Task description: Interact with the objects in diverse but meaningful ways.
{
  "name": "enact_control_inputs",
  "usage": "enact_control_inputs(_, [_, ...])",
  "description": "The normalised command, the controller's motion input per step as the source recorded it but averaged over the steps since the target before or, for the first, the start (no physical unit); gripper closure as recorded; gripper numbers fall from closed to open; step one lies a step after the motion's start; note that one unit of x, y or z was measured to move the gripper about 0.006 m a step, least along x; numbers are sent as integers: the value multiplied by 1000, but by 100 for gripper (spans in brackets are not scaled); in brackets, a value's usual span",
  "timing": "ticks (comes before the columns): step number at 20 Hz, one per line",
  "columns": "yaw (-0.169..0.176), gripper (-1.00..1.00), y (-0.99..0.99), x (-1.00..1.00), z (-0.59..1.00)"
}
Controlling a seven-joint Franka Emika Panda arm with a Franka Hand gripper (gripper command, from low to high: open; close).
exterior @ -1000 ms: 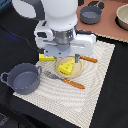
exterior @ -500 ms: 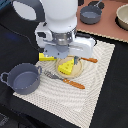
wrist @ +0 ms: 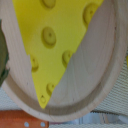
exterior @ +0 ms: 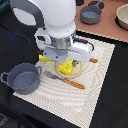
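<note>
On the exterior view's left, a grey two-handled metal pot (exterior: 23, 77) sits at the edge of a cream woven placemat (exterior: 95, 95) on the dark desk (exterior: 117, 107). Just beside it towards the right, a fork with an orange handle (exterior: 64, 80) lies on the mat. Next comes a yellow holed cheese wedge (exterior: 66, 67), resting in a pale round wooden plate (exterior: 77, 70); the wrist view shows the wedge (wrist: 57, 37) flat on the plate's floor, its tip near the rim (wrist: 112, 75). The white robot arm (exterior: 55, 20) hangs directly over the plate, and its claw is wide apart. Further right, well apart, a second grey pot (exterior: 91, 13) and a beige bowl (exterior: 123, 16) stand on a reddish-brown surface (exterior: 107, 27).
</note>
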Motion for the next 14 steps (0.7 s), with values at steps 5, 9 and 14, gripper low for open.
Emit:
enact_control_inputs(5, [-74,-100,0,482,-64])
enact_control_inputs(9, [-63,-100,0,383,-79])
enact_control_inputs(14, [-52,-100,0,265,-62])
